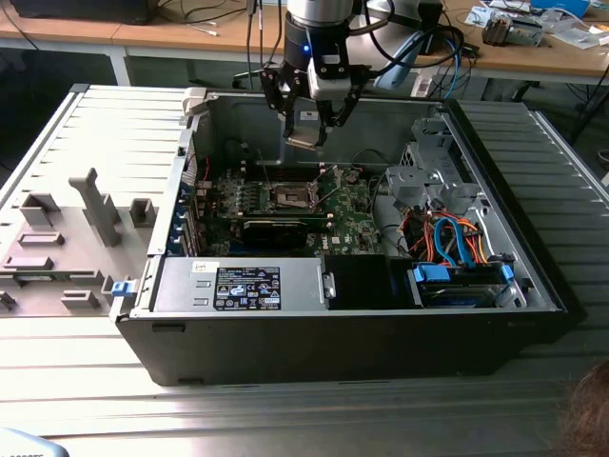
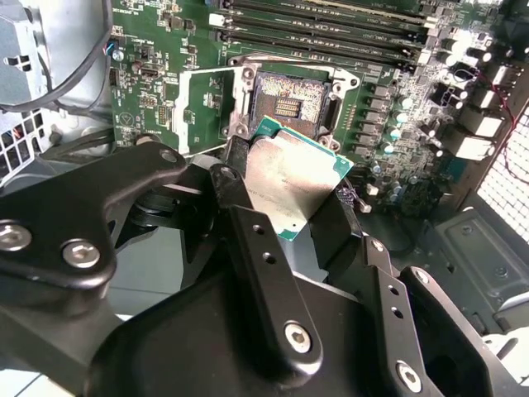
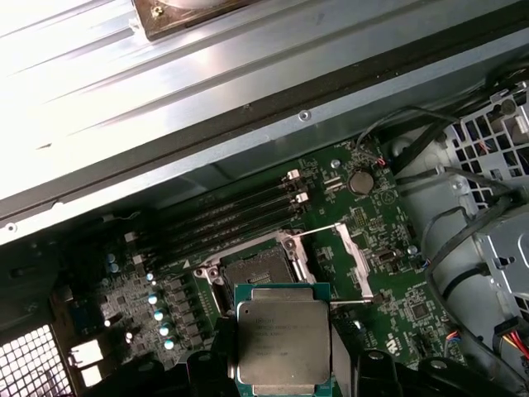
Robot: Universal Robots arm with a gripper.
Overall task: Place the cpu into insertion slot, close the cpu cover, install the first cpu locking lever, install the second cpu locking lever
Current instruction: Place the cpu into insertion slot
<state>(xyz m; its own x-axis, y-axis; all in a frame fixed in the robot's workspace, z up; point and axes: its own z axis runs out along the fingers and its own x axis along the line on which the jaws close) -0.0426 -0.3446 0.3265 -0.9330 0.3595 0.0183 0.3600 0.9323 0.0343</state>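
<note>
The cpu (image 3: 283,343) hangs above the open socket (image 3: 258,270), not yet seated, pinched at two edges by the gripper (image 2: 285,190). Lowered skewed or off-centre, a corner would likely catch and bend the socket's pins.

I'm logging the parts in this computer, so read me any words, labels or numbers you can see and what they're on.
The black label on the grey housing: white print, too small to read.
The cpu top: faint engraving, not legible.
The motherboard: tiny white markings, unreadable.
Nothing can be quoted.
</note>
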